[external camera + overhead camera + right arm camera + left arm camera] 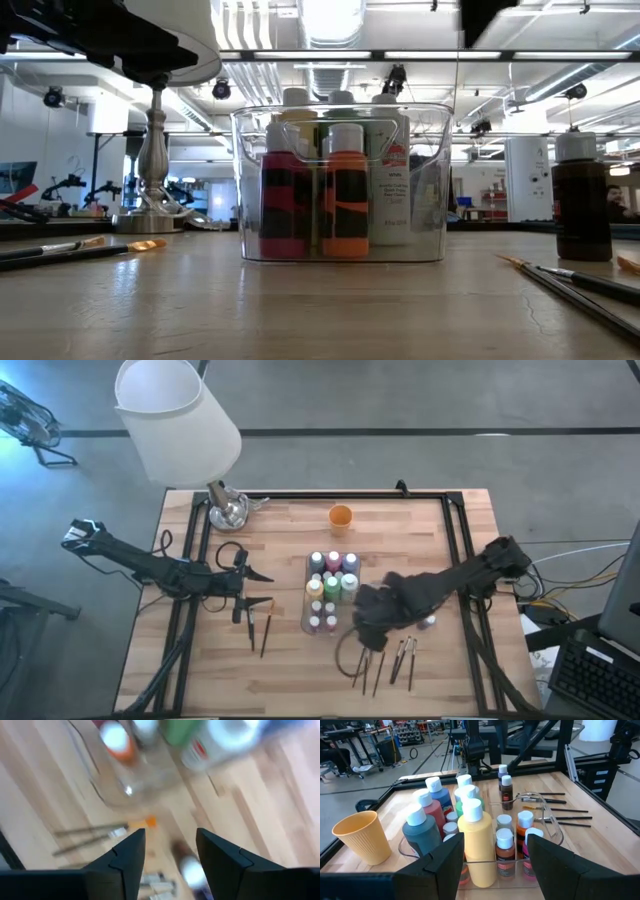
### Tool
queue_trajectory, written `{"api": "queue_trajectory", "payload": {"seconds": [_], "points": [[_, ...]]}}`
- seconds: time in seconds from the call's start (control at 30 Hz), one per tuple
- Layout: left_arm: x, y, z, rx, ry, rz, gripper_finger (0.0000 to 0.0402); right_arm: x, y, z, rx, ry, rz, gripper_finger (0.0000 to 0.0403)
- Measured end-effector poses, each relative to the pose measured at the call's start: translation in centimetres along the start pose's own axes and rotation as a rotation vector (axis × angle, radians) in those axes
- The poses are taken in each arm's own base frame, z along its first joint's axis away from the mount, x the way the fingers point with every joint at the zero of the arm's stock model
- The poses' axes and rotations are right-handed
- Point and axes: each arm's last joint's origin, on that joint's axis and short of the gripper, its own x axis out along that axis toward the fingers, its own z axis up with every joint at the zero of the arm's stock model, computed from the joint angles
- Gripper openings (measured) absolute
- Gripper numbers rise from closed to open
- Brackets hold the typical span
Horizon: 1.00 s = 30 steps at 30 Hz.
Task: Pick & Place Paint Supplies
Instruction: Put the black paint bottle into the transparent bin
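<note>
A clear tray (pixel 304 622) stands mid-table with several paint bottles (pixel 331 582) upright in it, among them a tall yellow one (pixel 477 845). Two dark brown bottles stand on the table, right of the tray. Paintbrushes lie flat left of the tray (pixel 260 632) and near the front edge on the right (pixel 392 660). My left gripper (pixel 262 588) hovers open and level just left of the tray, its fingers (pixel 445 865) facing the bottles. My right gripper (pixel 170 855) hangs open, pointing down, above the table by the tray's right side, with nothing between its fingers.
An orange cup (pixel 340 515) stands behind the tray. A lamp with a white shade (pixel 175 420) and a metal base (pixel 228 510) occupies the far left corner. A black frame (pixel 455 530) runs along the table's sides.
</note>
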Motion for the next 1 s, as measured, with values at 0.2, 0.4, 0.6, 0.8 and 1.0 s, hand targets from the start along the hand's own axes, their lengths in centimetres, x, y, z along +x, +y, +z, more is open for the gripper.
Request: {"api": "queue_trajectory", "payload": {"seconds": [0.2, 0.4, 0.6, 0.8, 1.0], "points": [[0.0, 0.0, 0.0, 0.000, 0.000, 0.000, 0.0222, -1.5, -0.6, -2.7, 0.054, -0.036, -0.062, 0.0163], [0.0, 0.0, 0.0, -0.005, 0.004, 0.000, 0.0222, -0.5, -0.9, -4.5, 0.085, -0.009, -0.107, 0.0187], [0.0, 0.0, 0.0, -0.006, 0.005, 0.000, 0.0222, 1.2, -1.7, -5.5, 0.123, 0.018, -0.156, 0.0218], [0.0, 0.0, -0.1, -0.006, 0.007, 0.000, 0.0222, 2.9, -1.8, -6.1, 0.120, 0.058, -0.162, 0.0237], [0.0, 0.0, -0.1, -0.005, 0.007, 0.000, 0.0222, 4.3, -1.8, -6.6, 0.115, 0.090, -0.142, 0.0247]]}}
